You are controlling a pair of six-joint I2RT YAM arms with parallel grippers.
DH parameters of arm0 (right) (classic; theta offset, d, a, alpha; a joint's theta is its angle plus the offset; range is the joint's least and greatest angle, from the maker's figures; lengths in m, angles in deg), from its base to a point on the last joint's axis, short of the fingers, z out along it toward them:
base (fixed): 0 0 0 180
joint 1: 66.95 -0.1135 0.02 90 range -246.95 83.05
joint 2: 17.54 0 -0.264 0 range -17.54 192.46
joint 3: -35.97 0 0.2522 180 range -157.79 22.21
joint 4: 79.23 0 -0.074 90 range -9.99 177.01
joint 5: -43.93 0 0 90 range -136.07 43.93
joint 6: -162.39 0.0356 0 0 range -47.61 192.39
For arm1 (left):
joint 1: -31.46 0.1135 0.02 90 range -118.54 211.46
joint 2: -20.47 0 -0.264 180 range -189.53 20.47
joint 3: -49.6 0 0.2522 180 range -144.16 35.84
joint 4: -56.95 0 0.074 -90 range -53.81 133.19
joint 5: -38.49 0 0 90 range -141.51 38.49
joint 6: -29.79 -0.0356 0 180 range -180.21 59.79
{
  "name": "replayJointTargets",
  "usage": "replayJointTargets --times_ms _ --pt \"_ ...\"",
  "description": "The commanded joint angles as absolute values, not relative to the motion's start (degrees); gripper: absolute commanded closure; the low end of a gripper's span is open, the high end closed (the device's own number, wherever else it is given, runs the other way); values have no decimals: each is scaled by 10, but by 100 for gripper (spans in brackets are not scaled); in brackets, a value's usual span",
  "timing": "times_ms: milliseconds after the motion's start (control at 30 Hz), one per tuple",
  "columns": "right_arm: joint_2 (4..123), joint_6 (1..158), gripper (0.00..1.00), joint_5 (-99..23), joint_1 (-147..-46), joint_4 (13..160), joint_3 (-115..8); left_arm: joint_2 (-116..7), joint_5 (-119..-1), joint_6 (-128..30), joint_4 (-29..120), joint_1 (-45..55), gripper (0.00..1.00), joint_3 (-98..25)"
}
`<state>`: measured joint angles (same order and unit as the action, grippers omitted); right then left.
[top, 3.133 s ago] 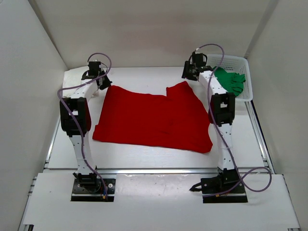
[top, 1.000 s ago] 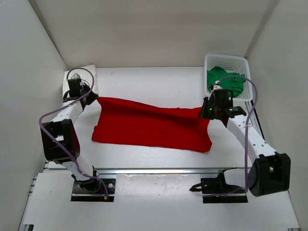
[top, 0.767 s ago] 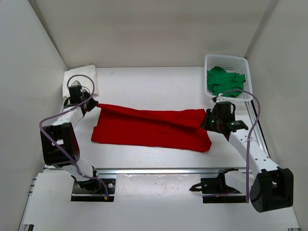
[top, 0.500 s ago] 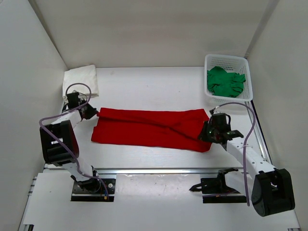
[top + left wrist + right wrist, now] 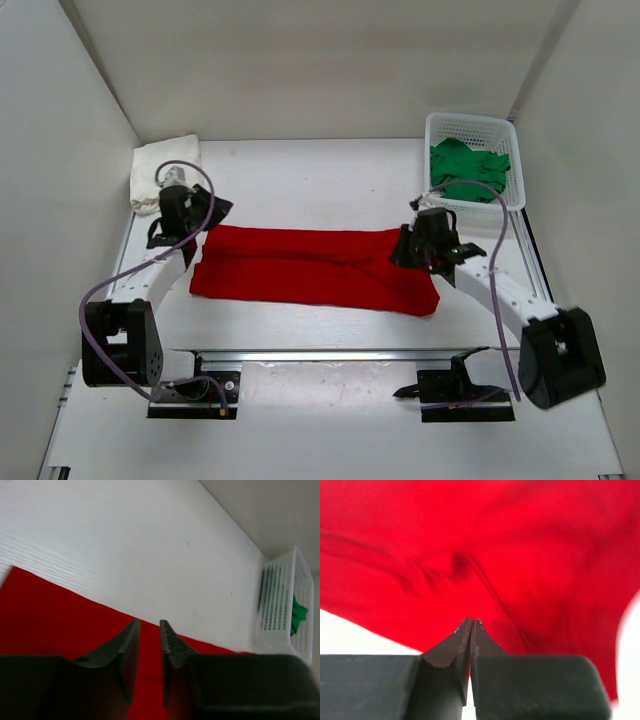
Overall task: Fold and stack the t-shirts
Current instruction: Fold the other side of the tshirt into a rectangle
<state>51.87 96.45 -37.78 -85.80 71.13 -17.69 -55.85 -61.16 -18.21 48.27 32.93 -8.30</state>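
Observation:
The red t-shirt (image 5: 310,270) lies on the table as a long band folded front to back, and it fills the right wrist view (image 5: 520,545). My left gripper (image 5: 212,212) hovers just above its back left corner. In the left wrist view its jaws (image 5: 149,622) stand a little apart, with only red cloth (image 5: 60,615) beneath them. My right gripper (image 5: 400,252) is over the shirt's right end, its jaws (image 5: 471,620) pressed together with no cloth between them. The green t-shirt (image 5: 468,170) is bunched in the basket. The white t-shirt (image 5: 160,162) lies at the back left.
The white mesh basket (image 5: 470,120) stands at the back right corner and shows at the right of the left wrist view (image 5: 280,605). White walls enclose the table (image 5: 320,180) on three sides. A rail runs along the near edge.
Both grippers drew the shirt's far edge toward the near edge and let go. The left gripper then moved back and opened slightly. The right gripper shifted left over the shirt and shut.

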Motion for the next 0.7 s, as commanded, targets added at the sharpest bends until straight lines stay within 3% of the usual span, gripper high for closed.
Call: replayJointTargets --times_ms 0,167,267,667 --pt "614 938 100 -351 -866 797 -260 -604 -576 -214 485 277 71 -102" --pt "743 917 100 -335 -871 776 -341 -736 -618 -222 432 283 86 -176" --pt "767 916 100 -326 -879 789 -343 -756 -638 -218 418 290 91 -170" --pt "736 921 100 -307 -894 819 -265 -717 -687 -229 377 352 100 -79"
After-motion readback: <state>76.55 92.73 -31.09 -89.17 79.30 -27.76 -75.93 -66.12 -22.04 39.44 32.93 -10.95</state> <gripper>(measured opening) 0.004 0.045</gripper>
